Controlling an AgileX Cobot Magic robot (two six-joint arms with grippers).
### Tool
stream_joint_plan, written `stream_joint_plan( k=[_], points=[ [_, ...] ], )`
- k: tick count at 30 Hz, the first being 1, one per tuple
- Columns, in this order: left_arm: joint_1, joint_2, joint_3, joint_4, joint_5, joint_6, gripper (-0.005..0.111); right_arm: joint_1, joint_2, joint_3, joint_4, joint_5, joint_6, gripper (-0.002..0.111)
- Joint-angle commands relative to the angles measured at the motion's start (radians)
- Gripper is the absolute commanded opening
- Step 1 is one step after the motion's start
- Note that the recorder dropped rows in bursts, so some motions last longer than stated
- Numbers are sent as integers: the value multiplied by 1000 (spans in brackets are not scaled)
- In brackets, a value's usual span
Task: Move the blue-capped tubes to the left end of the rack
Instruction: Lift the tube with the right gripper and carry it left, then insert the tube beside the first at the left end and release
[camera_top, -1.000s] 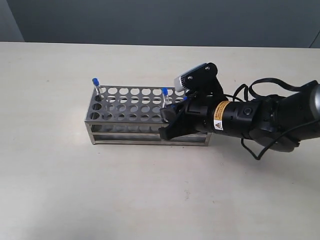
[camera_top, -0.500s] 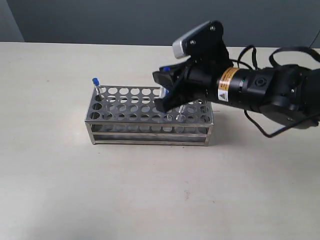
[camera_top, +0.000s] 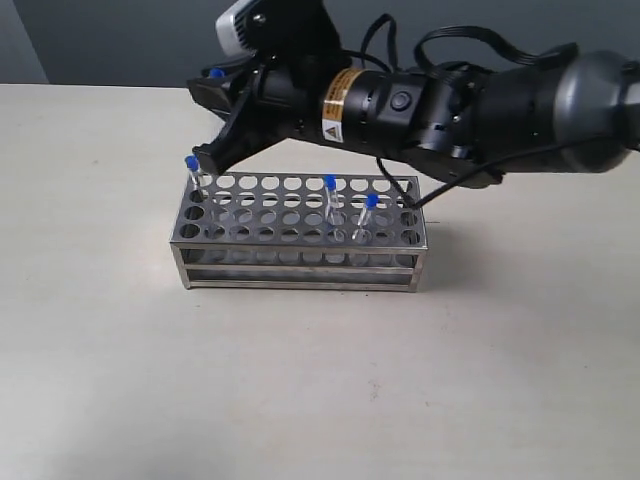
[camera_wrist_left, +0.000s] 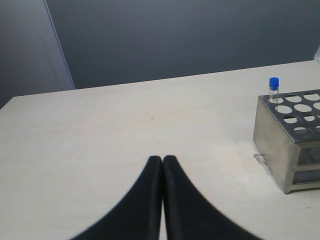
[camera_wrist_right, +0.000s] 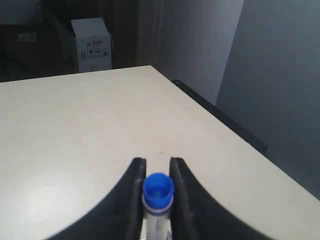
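Note:
The steel rack (camera_top: 300, 237) stands mid-table. One blue-capped tube (camera_top: 191, 172) sits in its far left corner hole, and two more (camera_top: 329, 196) (camera_top: 369, 212) stand tilted toward the right end. My right gripper (camera_top: 210, 92) hangs above the rack's left end, shut on a fourth blue-capped tube (camera_top: 216, 73). In the right wrist view that tube's cap (camera_wrist_right: 158, 190) sits between the fingers of the right gripper (camera_wrist_right: 158, 162). My left gripper (camera_wrist_left: 163, 159) is shut and empty, low over bare table, with the rack (camera_wrist_left: 287, 135) and its corner tube (camera_wrist_left: 274, 87) off to one side.
The right arm and its black cables (camera_top: 430, 190) stretch across the space behind and above the rack's right half. A white box (camera_wrist_right: 91, 45) stands beyond the table's far edge (camera_wrist_right: 210, 107).
The right gripper rose from the rack's right part with a blue-capped tube and carried it up and left, to above the rack's left end. Two tubes now show on the right.

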Motion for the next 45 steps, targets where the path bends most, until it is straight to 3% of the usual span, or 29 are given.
stream_joint_plan(
  k=[1,13,38,40,45],
  points=[
    [-4,-5,-3,-1,-3,0,1,15,83,-80,-13,22,-3,-1],
    [-4,-5,-3,-1,-3,0,1,15,174,-137,-78,58,85,-1],
    [-4,-5,-3,-1,-3,0,1,15,332,-196,-164,-56,200,-1],
    [-4,-5,-3,-1,-3,0,1,15,349,-214,-233,-56,267,4],
    [-4,-5,-3,-1,-3,0,1,15,363,-236,-307,-53,350,29]
  ],
)
